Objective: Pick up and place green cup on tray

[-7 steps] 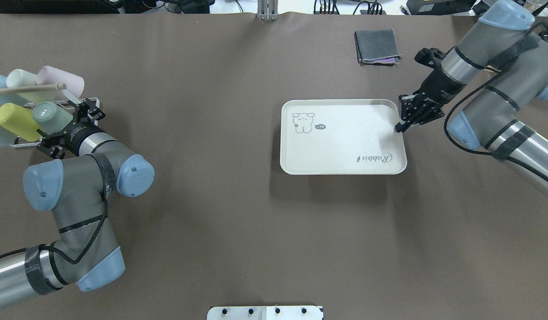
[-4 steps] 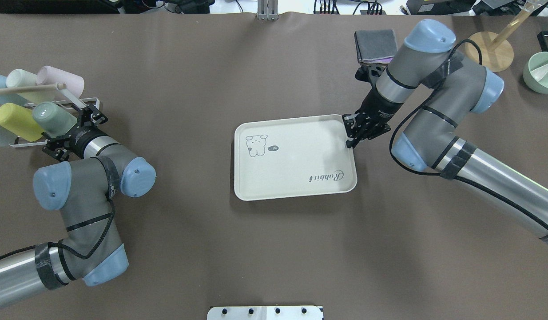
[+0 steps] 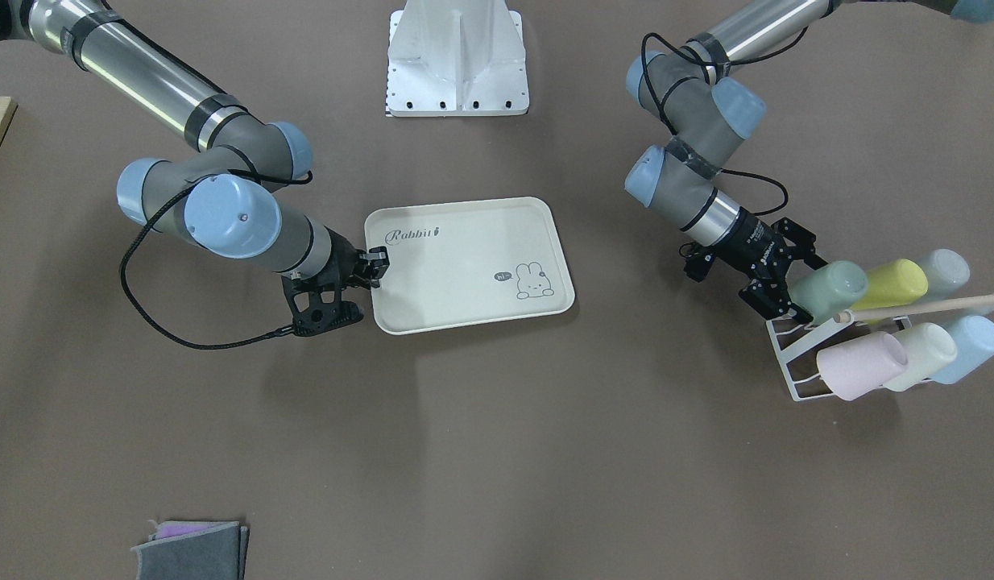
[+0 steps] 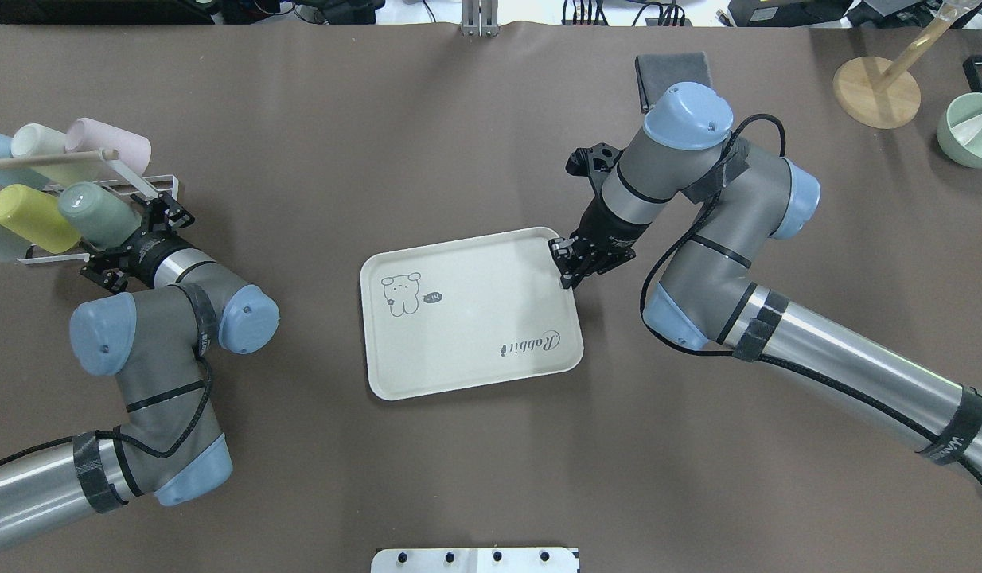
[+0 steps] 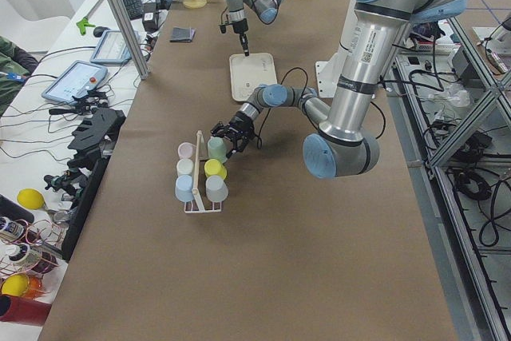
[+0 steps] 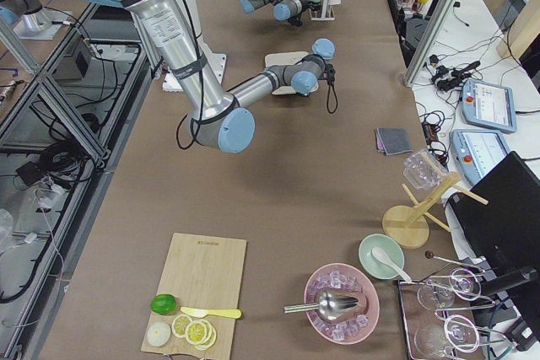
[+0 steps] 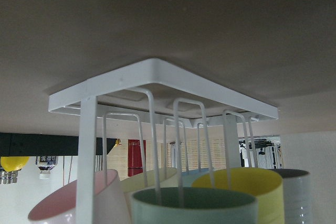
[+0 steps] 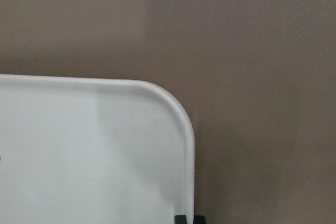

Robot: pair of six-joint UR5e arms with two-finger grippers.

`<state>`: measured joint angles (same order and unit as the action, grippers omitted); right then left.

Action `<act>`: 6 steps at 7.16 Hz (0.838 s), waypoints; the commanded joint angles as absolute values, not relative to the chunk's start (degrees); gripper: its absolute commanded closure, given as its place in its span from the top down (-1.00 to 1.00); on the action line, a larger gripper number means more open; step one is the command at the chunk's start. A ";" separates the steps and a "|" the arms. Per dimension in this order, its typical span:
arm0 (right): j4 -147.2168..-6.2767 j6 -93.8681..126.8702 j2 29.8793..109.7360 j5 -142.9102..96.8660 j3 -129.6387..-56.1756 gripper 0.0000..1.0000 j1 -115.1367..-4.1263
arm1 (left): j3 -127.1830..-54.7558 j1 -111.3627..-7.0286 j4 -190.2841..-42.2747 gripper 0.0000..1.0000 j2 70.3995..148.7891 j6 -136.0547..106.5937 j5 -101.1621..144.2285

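Note:
The green cup (image 4: 101,213) lies slanted on a white wire rack (image 4: 133,179) at the table's left end, among other pastel cups. It also shows in the front view (image 3: 827,292) and, as a rim, in the left wrist view (image 7: 194,203). My left gripper (image 4: 131,233) is open, with a finger on each side of the cup's near end. The cream tray (image 4: 467,318) with the "Rabbit" script lies mid-table, slightly turned. My right gripper (image 4: 566,274) is shut on the tray's right rim near its far corner (image 8: 178,119).
Yellow (image 4: 29,216), pink (image 4: 109,143) and pale cups share the rack under a wooden dowel (image 4: 45,159). A folded grey cloth (image 4: 674,68), a wooden stand (image 4: 877,91) and a green bowl (image 4: 972,127) lie far right. A white mount plate (image 4: 475,559) sits at the near edge.
My right gripper has carried the tray left and toward me, turning it slightly. My left gripper has edged a little closer along the green cup.

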<state>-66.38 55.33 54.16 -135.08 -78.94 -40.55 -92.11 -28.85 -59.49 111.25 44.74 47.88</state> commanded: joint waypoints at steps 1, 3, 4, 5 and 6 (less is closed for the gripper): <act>-65.83 57.12 53.44 -134.30 -79.10 -1.00 -39.99 | -91.41 -28.83 -59.85 0.95 111.27 44.74 47.81; -65.83 59.14 53.35 -133.86 -79.10 -1.00 -39.64 | -90.27 -28.83 -61.25 0.94 111.36 44.74 47.02; -65.83 61.06 53.44 -132.90 -79.10 -1.00 -39.64 | -90.09 -28.83 -61.35 0.94 111.36 44.74 47.02; -65.83 61.52 53.87 -132.72 -79.10 -1.00 -39.73 | -90.09 -28.83 -61.35 0.93 111.36 44.74 46.93; -65.83 63.70 54.05 -132.63 -78.93 -1.00 -39.64 | -90.09 -28.74 -61.35 0.81 111.36 44.74 46.93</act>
